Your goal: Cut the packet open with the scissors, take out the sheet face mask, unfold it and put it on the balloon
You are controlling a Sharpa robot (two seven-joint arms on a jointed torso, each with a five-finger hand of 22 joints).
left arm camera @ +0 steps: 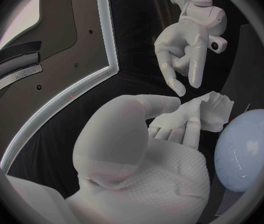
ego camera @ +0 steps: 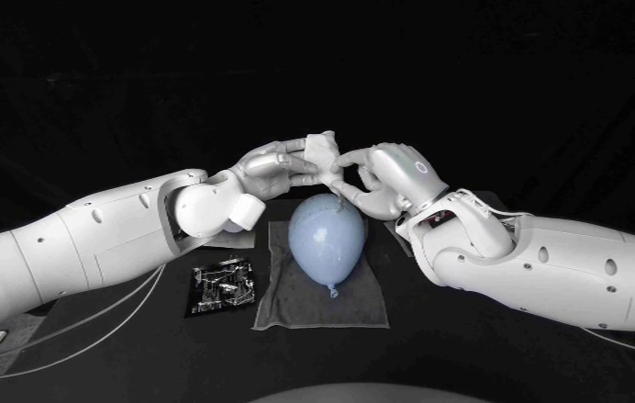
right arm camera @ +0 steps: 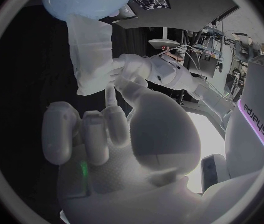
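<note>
mask pinched in l hand over balloon | r hand half-curled, hold unclear

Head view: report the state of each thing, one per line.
sheet face mask: bunched, not unfolded, held by the left hand above the balloon
balloon: inflated, bare, lying on the cloth
packet: lying beside the cloth
right hand: fingers by the mask, hold unclear
</note>
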